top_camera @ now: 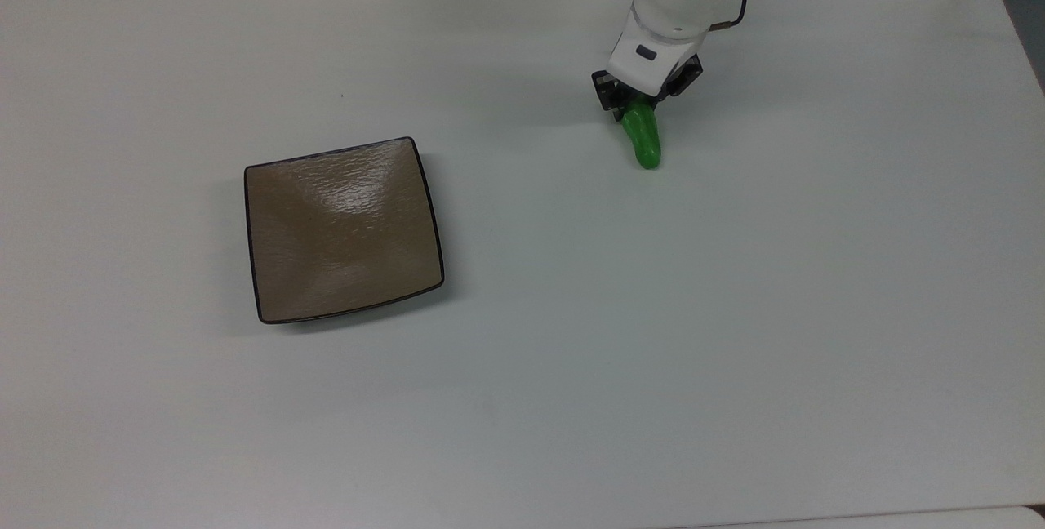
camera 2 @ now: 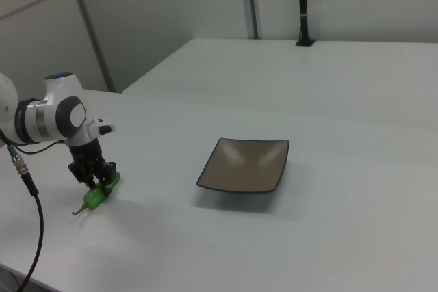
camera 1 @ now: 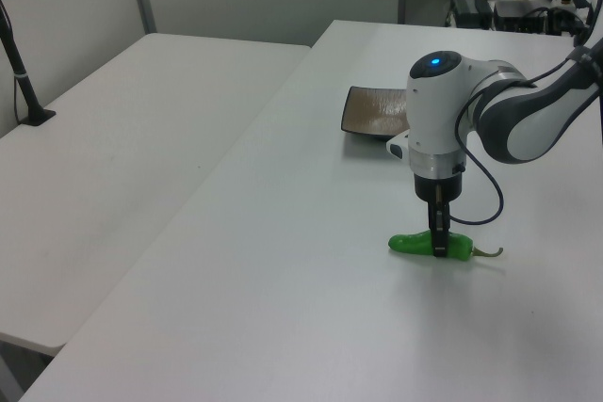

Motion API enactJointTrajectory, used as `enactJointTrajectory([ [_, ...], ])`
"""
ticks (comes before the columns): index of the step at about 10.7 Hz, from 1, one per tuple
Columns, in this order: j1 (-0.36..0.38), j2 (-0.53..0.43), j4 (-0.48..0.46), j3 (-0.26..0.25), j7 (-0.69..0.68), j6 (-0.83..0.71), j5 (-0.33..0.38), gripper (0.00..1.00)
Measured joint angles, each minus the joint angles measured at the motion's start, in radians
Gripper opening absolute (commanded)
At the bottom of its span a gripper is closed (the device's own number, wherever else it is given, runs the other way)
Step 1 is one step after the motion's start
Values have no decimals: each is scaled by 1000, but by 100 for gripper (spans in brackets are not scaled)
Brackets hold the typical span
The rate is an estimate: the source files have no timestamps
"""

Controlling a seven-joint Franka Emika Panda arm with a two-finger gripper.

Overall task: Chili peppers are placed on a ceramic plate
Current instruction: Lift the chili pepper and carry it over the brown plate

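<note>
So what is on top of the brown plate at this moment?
Nothing lies on the ceramic plate; its whole surface shows. The chili pepper is apart from it on the table, its middle clamped by the tool.
</note>
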Motion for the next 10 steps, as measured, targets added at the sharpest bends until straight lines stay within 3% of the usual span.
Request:
enactJointTrajectory([
  [4, -6, -18, 39, 0, -1, -28, 0, 3],
  [7, -60, -57, 187, -1, -51, -202, 23, 3],
  [10, -183, -105, 346, -5, -191, -404, 94, 3],
])
